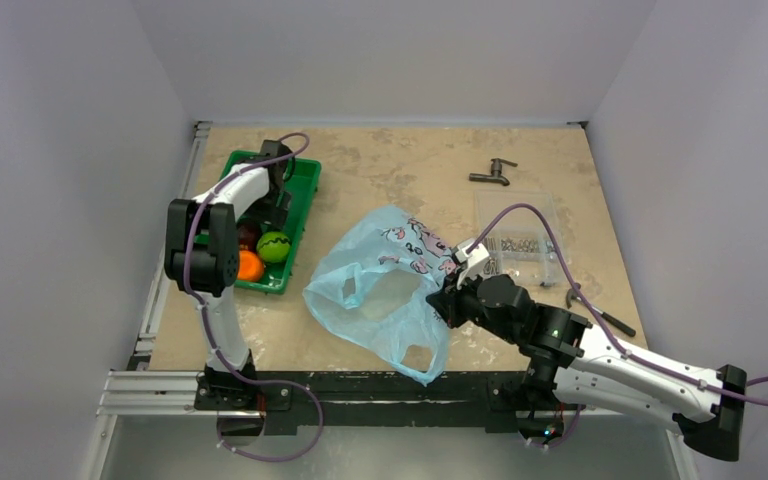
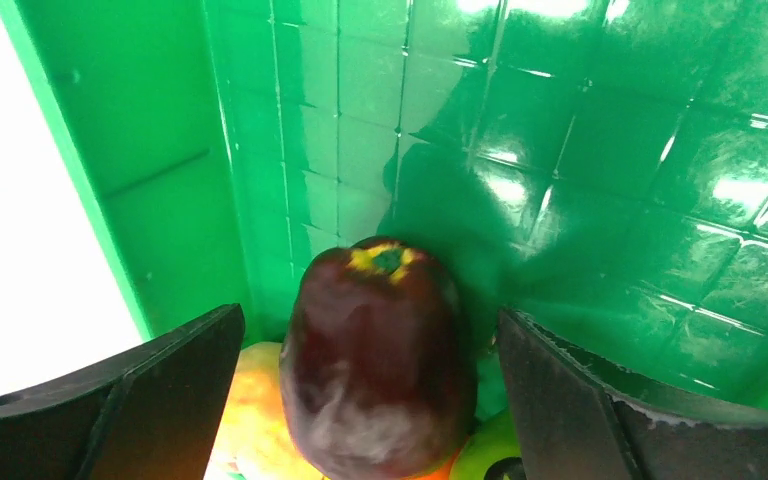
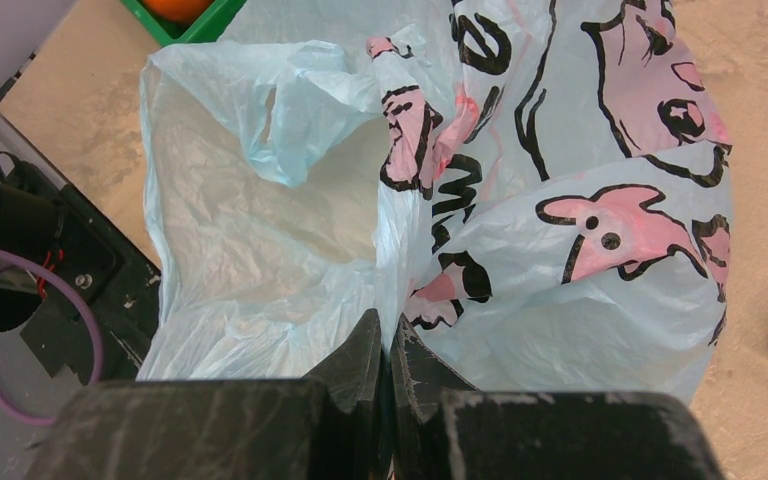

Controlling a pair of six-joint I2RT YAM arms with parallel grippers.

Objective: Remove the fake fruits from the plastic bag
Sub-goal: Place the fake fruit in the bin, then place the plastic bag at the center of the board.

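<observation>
The green tray [image 1: 305, 190] at the left holds the fake fruits. In the left wrist view a dark maroon fruit [image 2: 375, 370] lies beside a peach-orange one [image 2: 255, 410] and a green one [image 2: 490, 455]. My left gripper [image 2: 368, 330] hangs over them, open, with gaps between both fingers and the maroon fruit. From above, the green fruit [image 1: 273, 246] and an orange fruit [image 1: 250, 266] show beside the left arm. The light-blue plastic bag [image 1: 380, 290] with pink print lies mid-table, mouth gaping. My right gripper [image 3: 388, 335] is shut on a fold of the bag [image 3: 580, 150] at its rim.
A clear plastic box [image 1: 518, 235] of small metal parts stands at the right, with a dark tap fitting [image 1: 492, 175] behind it and a dark tool [image 1: 600, 315] near the right edge. White walls enclose the table on three sides.
</observation>
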